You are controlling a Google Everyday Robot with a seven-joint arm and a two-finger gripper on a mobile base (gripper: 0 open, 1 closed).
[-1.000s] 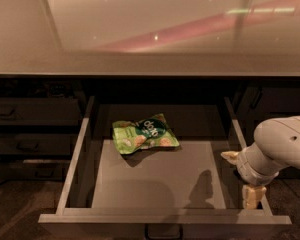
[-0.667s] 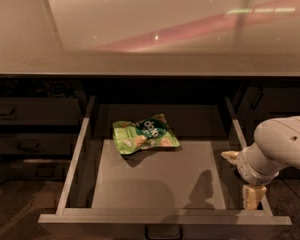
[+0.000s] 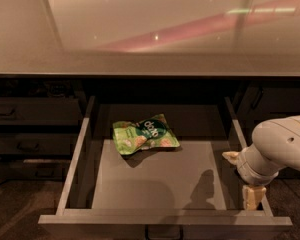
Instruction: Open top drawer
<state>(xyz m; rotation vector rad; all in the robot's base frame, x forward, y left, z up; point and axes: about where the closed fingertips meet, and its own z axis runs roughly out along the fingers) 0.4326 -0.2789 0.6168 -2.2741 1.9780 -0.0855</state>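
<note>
Nothing has moved: hand (image 3: pixel 241 176) hangs open and empty by the pulled-out top drawer's (image 3: pixel 155 184) right wall.

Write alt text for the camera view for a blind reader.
The top drawer stands wide open under a pale counter, with a green snack bag lying inside toward the back. The gripper is at the drawer's right wall, near its front.

Gripper (image 3: pixel 247 185) at top drawer's (image 3: pixel 75 169) right wall; snack bag (image 3: pixel 145 136) blocks rear, front free.
</note>
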